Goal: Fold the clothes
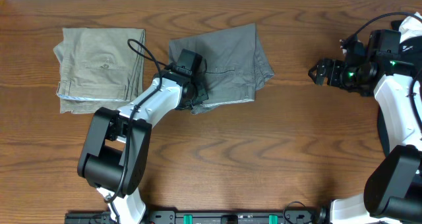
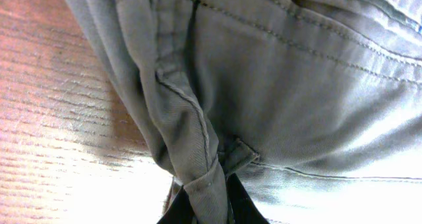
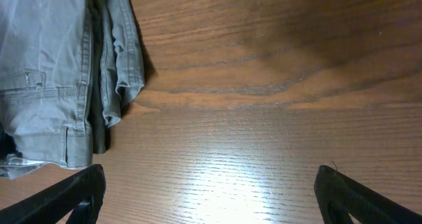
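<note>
1. Khaki trousers [image 1: 102,69]: folded, far left of the counter [image 1: 264,158], apart from the work.
2. Left claw [image 1: 191,92]: closed on a bunched seam fold at the near-left corner of the clothes [image 1: 231,66]. Fabric fills the wrist view, so the number of layers caught is unclear.
3. Clothes: grey, wrinkled, lying mid-counter.
4. Right claw [image 1: 320,71]: open, empty, over bare wood right of the garment.

Risk: the narrow pinch may slip on lifting, or a one-corner pull may drag and skew the whole garment.
</note>
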You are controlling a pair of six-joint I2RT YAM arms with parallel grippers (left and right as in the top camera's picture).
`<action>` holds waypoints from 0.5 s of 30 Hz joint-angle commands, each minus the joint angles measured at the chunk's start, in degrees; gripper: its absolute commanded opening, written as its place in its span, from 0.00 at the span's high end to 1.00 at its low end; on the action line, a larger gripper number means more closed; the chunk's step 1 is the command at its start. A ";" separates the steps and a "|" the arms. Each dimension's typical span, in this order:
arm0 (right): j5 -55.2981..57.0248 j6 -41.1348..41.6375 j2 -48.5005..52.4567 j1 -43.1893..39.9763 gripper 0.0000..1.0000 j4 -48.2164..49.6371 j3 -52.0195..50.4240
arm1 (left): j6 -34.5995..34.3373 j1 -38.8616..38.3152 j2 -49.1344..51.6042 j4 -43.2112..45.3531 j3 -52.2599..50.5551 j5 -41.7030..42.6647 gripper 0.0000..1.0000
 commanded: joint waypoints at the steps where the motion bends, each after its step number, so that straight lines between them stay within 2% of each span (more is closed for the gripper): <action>1: -0.02 0.57 0.09 -0.11 0.01 -0.07 0.17 | 7.78 -0.07 0.90 0.11 1.44 -0.48 0.94; 6: -0.02 0.57 0.09 -0.11 0.01 -0.07 0.17 | 22.91 -0.07 0.13 0.11 4.17 -1.64 0.94; 10: -0.02 0.57 0.09 -0.11 0.01 -0.07 0.17 | 25.27 -0.02 -1.38 0.09 5.46 -8.98 0.94; 15: -0.02 0.57 0.09 -0.11 0.01 -0.07 0.17 | 26.36 -0.02 -5.51 2.23 5.57 -12.96 0.94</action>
